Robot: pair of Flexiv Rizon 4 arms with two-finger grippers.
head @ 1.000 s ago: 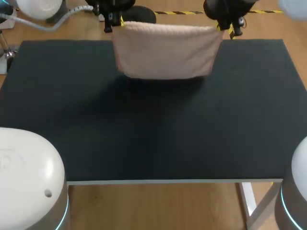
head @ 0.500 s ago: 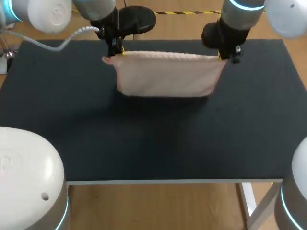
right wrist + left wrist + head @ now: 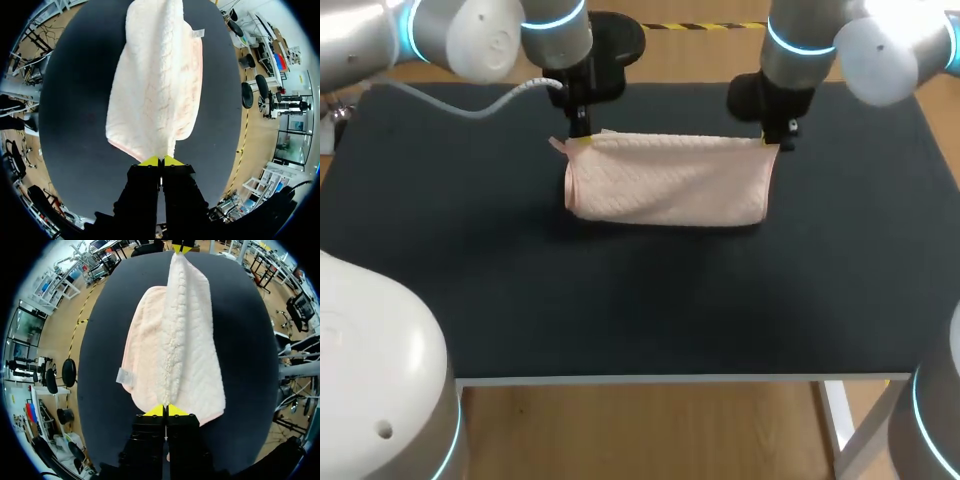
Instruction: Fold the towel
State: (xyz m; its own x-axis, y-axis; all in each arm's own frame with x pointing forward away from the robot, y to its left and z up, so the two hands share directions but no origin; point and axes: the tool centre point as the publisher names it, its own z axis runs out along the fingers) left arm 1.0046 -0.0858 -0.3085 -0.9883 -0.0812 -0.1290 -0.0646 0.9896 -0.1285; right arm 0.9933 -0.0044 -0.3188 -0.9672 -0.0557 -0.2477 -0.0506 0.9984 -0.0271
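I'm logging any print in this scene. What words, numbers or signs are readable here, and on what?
No text can be read.
Small white tag on the towel: any print is too small to make out.
Table: no writing shows.

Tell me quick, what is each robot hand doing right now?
Left hand: closed, pinching one top corner of the towel.
Right hand: closed, pinching the towel's other top corner.

towel [image 3: 665, 188] on table [image 3: 620, 300] | left pincer [image 3: 582, 138] at left corner | right pincer [image 3: 772, 143] at right
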